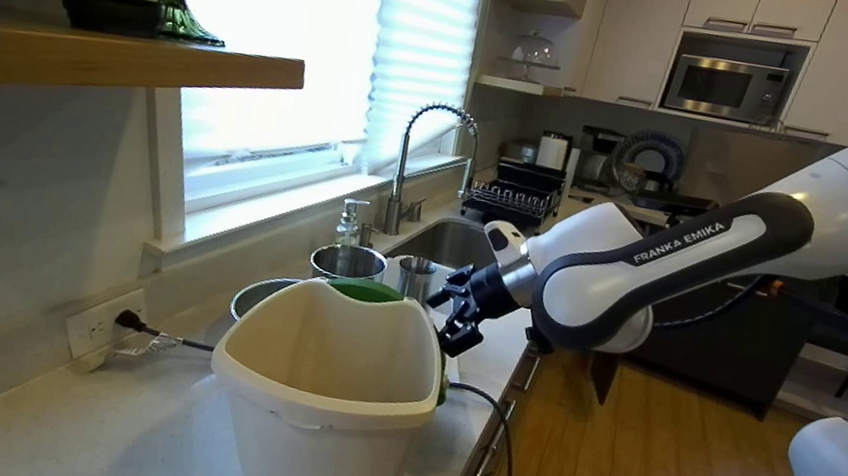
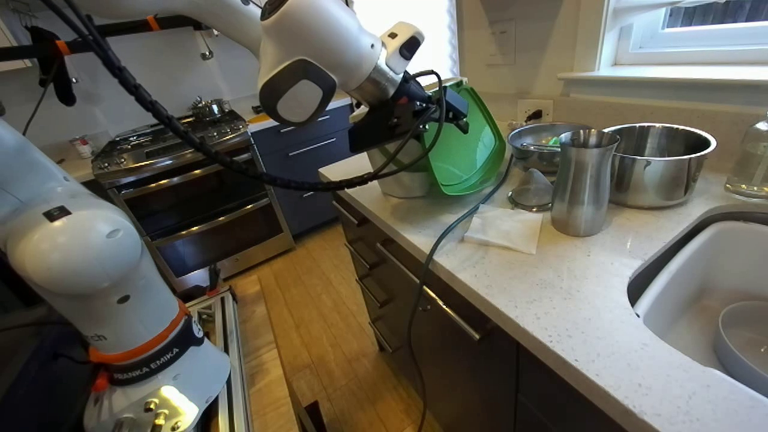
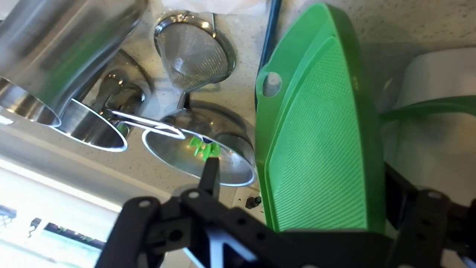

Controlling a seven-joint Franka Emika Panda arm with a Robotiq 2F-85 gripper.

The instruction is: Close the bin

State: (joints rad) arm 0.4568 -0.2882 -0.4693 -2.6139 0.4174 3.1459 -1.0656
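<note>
While open, one bin (image 1: 319,439), one green lid (image 3: 319,145), one spread end effector (image 1: 446,322).

The bin (image 1: 319,459) is cream, its lid (image 3: 319,156) bright green, the counter (image 2: 576,288) speckled off-white.

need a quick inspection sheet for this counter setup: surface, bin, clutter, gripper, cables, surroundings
Surface: pale speckled countertop, running from the bin to the sink.
Job's things: bin upright, mouth uncovered; green lid open, standing steeply beside it.
Clutter: pot, tall metal cup, metal bowl, strainer, white sheet.
Gripper: open, the lid showing between its fingertips in the wrist view; contact unclear.
Cables: dark cable crosses the countertop near the lid and hangs over the front edge; arm cable loops near the gripper; black plug in a wall outlet.
Surroundings: window, oven.
</note>
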